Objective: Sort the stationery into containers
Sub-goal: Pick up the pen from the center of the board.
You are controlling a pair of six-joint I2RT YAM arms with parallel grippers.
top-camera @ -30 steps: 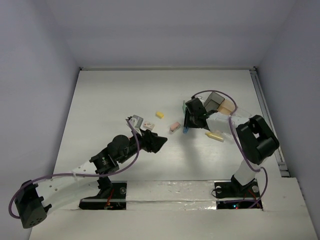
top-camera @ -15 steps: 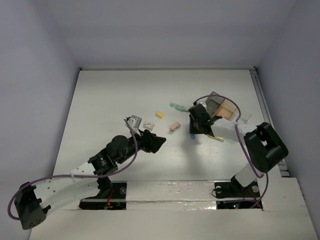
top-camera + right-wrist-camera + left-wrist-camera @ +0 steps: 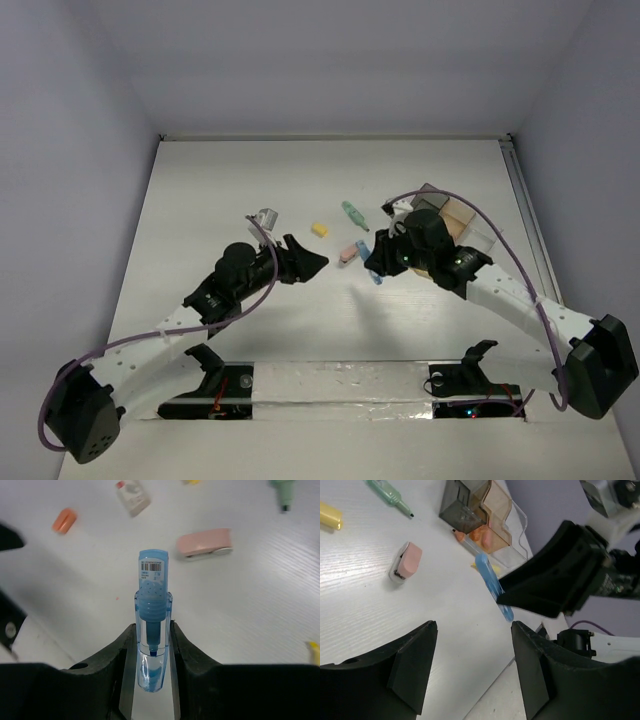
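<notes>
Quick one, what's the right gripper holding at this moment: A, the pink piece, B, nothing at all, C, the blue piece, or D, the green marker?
C: in the right wrist view the blue piece is clamped between the fingers of the right gripper, while the pink piece and the green marker lie loose on the table.

The white table [image 3: 200, 200] has a faint wood grain. Right of centre in the overhead view lie a green marker [image 3: 352, 214], a small yellow piece [image 3: 319, 230] to its lower left, and a pink piece [image 3: 349, 252] below them. A row of joined bins [image 3: 497, 507] stands further right. The right wrist view's upper left shows an orange piece [image 3: 64, 520] and a white block [image 3: 132, 497].
</notes>
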